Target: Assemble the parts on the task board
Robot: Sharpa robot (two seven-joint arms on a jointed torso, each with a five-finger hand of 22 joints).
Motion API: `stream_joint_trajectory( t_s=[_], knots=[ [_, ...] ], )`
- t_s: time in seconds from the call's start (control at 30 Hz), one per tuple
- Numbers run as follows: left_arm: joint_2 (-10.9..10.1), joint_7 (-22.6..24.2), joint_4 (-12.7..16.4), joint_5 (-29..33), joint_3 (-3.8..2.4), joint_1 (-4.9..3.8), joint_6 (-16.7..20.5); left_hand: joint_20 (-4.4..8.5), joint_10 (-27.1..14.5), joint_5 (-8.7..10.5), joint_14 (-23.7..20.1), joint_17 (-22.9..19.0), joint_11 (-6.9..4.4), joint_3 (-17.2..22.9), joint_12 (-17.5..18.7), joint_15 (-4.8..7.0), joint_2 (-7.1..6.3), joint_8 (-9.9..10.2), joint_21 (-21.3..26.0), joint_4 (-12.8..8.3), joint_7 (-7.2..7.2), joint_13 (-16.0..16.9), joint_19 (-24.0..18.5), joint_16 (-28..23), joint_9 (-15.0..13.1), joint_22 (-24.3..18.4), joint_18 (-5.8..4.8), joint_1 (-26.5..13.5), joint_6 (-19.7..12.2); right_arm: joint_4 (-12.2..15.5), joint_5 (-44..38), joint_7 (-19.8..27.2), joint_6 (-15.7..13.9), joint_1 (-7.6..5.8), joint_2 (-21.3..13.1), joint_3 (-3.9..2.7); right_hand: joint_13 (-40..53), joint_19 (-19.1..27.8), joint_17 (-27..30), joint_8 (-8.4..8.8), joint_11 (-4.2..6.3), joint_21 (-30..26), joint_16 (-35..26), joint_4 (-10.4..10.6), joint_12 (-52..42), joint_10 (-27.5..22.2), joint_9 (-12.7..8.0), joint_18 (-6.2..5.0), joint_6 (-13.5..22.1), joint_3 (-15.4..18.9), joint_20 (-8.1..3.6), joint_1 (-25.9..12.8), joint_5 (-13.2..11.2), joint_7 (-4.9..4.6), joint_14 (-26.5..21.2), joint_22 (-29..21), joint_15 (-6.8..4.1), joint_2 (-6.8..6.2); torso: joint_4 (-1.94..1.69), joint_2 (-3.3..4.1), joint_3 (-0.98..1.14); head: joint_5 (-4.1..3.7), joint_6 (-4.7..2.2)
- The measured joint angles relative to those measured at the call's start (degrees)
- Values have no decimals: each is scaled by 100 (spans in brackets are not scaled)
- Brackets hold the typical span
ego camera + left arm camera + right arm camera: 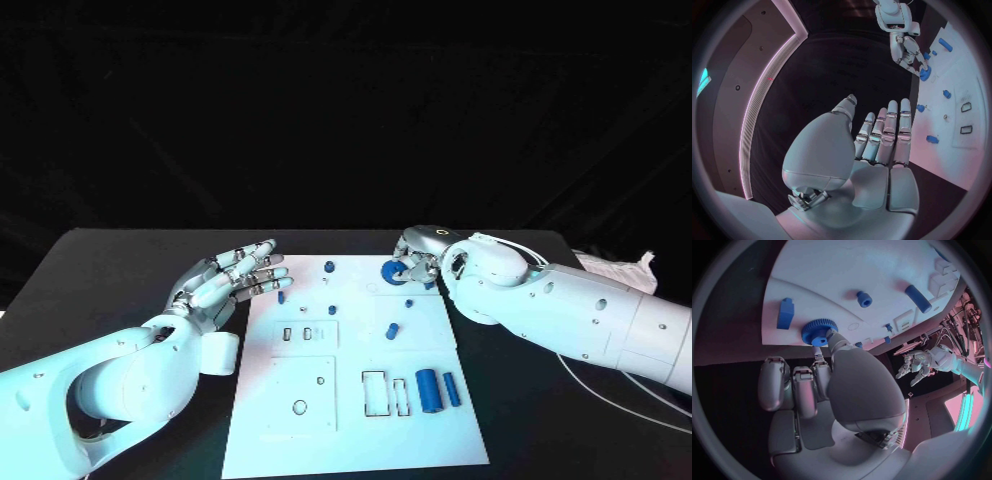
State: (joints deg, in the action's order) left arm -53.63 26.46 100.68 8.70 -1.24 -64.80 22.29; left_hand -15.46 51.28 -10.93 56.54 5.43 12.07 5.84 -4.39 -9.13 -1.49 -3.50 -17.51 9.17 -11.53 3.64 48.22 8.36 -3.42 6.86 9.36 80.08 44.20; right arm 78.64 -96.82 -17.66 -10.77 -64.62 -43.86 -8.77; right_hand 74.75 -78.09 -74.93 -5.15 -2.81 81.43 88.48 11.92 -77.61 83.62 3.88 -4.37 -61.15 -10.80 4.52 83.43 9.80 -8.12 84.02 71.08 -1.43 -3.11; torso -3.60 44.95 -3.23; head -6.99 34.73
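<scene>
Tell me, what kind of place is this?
Probably a robotics lab or test station: a black table against a dark backdrop, a white task board with small blue parts such as a gear, and two robot hands, left and right.

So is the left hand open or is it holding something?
Open. The left hand hovers beside the task board, its fingers straight and apart, nothing in them.
</scene>
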Motion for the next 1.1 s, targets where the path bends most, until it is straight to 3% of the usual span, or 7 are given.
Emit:
stream_joint_trajectory(
  t_s=[0.2,0.5,0.77,1.1],
  knots=[
    [0,-3,-2,1,0,0,0,0,0,0,0,0,0,-3,0,0,21,0,0,-30,0,0,0,0,0,-6,-1,21,0,201,-83,-15,-257,46,79,35,12,-84,0,9,89,45,0,8,-44,48,0,0,-5,-71,-23,-136,184,-4,-17,116,-22,-60,-12,0,1,0,-20],
    [7,-6,-15,4,0,0,0,0,0,0,0,0,0,17,0,0,21,0,0,-50,0,0,0,0,0,-6,0,21,0,574,-417,-67,-695,35,216,31,22,-102,1,31,91,67,0,15,-44,49,0,0,-5,-155,-41,-167,297,-4,2,157,-43,-77,-16,4,2,31,-12],
    [17,-9,-17,7,0,0,0,0,0,0,0,0,0,17,0,0,21,0,0,-50,0,0,0,0,0,-6,0,21,0,778,-727,-94,-878,34,393,40,21,-101,1,30,91,66,0,16,-44,49,0,0,-6,-155,-41,-180,296,-4,1,164,-43,-90,-16,13,3,104,-2],
    [34,-11,-20,10,0,0,0,0,0,0,0,0,0,26,0,0,30,0,0,-59,0,0,0,-9,0,-11,-1,30,0,590,-900,-110,-873,38,752,221,19,-101,2,30,90,66,-3,16,-44,49,0,-1,-9,-155,-41,-195,296,-1,2,164,-43,-106,-8,15,4,161,16]
  ],
)
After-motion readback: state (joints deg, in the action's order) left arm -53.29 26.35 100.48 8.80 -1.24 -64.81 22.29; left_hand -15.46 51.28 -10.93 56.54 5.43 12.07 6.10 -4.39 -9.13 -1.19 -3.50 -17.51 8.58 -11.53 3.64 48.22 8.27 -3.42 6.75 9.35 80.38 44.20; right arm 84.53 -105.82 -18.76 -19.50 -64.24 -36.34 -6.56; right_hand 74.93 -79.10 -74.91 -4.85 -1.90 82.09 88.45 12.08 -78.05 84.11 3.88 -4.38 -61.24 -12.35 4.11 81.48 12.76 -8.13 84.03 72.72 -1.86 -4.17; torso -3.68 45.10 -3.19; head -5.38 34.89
